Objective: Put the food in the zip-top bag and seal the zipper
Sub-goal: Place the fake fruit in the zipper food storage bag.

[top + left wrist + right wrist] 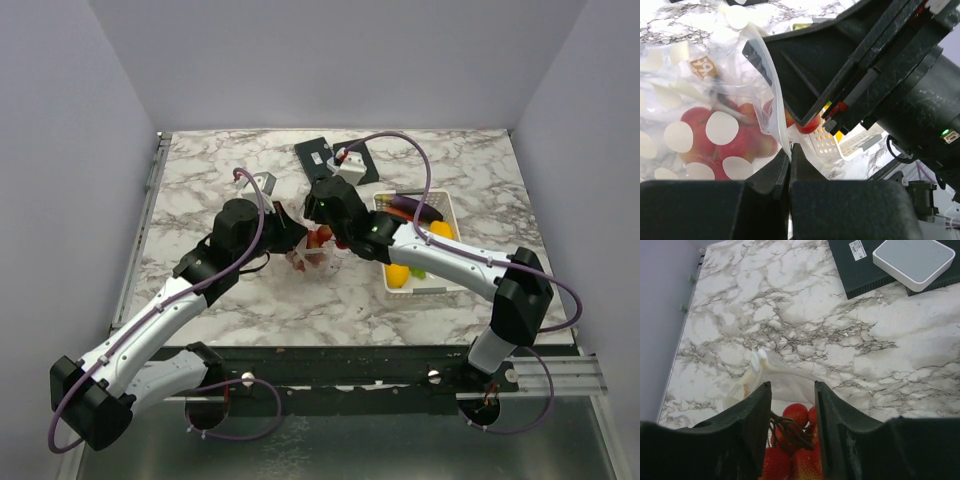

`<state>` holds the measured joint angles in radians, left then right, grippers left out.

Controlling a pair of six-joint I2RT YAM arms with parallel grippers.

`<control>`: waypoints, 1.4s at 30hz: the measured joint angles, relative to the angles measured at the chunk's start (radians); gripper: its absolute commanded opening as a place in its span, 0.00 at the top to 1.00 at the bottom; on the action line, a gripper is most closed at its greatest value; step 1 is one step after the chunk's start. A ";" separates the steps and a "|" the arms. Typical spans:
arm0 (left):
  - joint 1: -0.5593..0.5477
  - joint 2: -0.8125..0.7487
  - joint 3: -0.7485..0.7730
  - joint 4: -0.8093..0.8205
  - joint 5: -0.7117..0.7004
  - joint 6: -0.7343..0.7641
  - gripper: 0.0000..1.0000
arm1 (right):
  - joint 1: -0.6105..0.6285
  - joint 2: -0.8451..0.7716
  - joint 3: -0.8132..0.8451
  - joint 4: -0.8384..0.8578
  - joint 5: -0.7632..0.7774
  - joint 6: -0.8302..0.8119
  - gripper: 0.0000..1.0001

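Pretty plain setup tbh: a white table (470, 170) with grey marble veining, boxed in by a back wall (330, 60) and two side walls (60, 200), all a flat pale lavender-grey. Light is soft and even, no hard shadows. A black board (312, 152) lies at the far side with a small white box (352, 168) on it. A metal rail (150, 190) runs along the left edge, and a dark frame (340, 360) runs along the near one.

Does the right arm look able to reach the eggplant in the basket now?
Probably yes: the eggplant lies uncovered at the far end of the basket, and the nearby right pincer is open.
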<state>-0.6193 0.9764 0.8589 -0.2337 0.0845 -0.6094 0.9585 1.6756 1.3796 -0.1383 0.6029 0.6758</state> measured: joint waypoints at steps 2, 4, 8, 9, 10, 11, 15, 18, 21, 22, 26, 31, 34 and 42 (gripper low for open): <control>0.000 -0.001 -0.001 0.008 -0.006 -0.019 1.00 | 0.000 -0.004 0.000 -0.006 -0.013 -0.010 0.52; 0.002 -0.005 -0.001 0.010 -0.013 -0.035 1.00 | 0.000 -0.017 -0.002 -0.021 -0.025 -0.022 0.51; 0.004 -0.022 -0.003 0.012 -0.039 -0.051 1.00 | 0.000 -0.069 -0.005 -0.045 -0.049 -0.050 0.51; 0.005 -0.027 -0.005 0.012 -0.044 -0.054 1.00 | 0.000 -0.090 -0.007 -0.051 -0.057 -0.060 0.51; 0.005 -0.034 -0.005 0.012 -0.048 -0.057 1.00 | 0.000 -0.110 -0.007 -0.060 -0.064 -0.069 0.51; 0.005 -0.042 -0.005 0.013 -0.050 -0.061 1.00 | 0.000 -0.126 -0.007 -0.068 -0.069 -0.076 0.51; 0.010 -0.057 -0.005 0.018 -0.053 -0.068 1.00 | 0.000 -0.192 -0.008 -0.114 -0.097 -0.103 0.51; 0.010 -0.061 -0.005 0.019 -0.056 -0.071 1.00 | 0.000 -0.241 -0.049 -0.137 -0.124 -0.106 0.51; 0.011 -0.063 -0.005 0.023 -0.056 -0.072 1.00 | 0.000 -0.303 -0.138 -0.151 -0.165 -0.100 0.51; 0.011 -0.064 -0.005 0.023 -0.057 -0.074 1.00 | 0.000 -0.323 -0.175 -0.153 -0.185 -0.096 0.51; 0.011 -0.072 -0.005 0.023 -0.058 -0.077 1.00 | 0.000 -0.377 -0.278 -0.158 -0.248 -0.069 0.50; 0.011 -0.073 -0.005 0.023 -0.059 -0.084 1.00 | 0.000 -0.439 -0.371 -0.160 -0.300 -0.035 0.49; 0.011 -0.073 -0.005 0.023 -0.059 -0.086 1.00 | 0.000 -0.453 -0.402 -0.154 -0.325 -0.014 0.49; 0.011 -0.073 -0.005 0.023 -0.074 -0.087 1.00 | 0.001 -0.452 -0.498 -0.073 -0.421 0.038 0.49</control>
<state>-0.6079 0.9031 0.8539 -0.2108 0.0105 -0.6960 0.9592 1.2232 0.8814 -0.2115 0.1818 0.7136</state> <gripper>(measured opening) 0.003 0.504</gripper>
